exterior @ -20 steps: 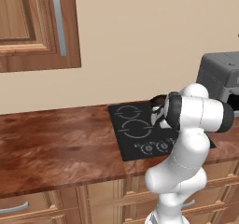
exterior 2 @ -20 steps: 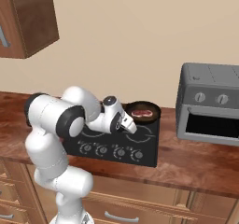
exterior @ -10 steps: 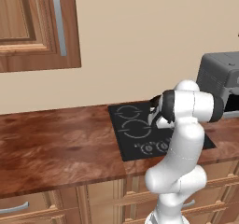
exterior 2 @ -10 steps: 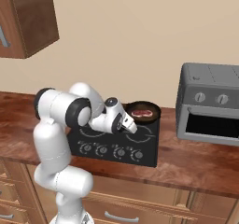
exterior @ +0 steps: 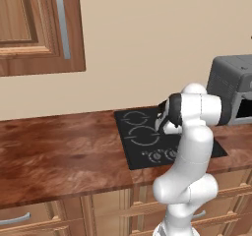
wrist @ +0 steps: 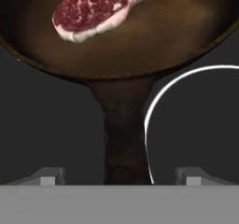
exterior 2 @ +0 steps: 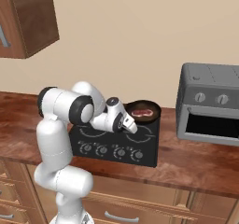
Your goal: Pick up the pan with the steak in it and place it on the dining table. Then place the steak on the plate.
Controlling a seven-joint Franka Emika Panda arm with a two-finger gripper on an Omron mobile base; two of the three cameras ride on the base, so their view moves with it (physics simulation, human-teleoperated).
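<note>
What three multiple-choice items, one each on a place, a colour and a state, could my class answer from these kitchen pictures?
1. Where is the pan?
A. on the cooktop
B. in the toaster oven
C. on the floor

2. What colour is the toaster oven?
A. red
B. grey
C. green

3. How is the gripper?
A. shut on the steak
B. shut, empty
C. open astride the pan handle

Answers: 1 A, the pan sits at the cooktop's far corner; 2 B, its casing is grey; 3 C, the fingertips stand apart either side of the handle.

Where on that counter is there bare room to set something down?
The wooden counter left of the black cooktop is bare. A smaller strip lies between cooktop and toaster oven. It is crowded at the cooktop's back, where pan, steak and claw meet.
</note>
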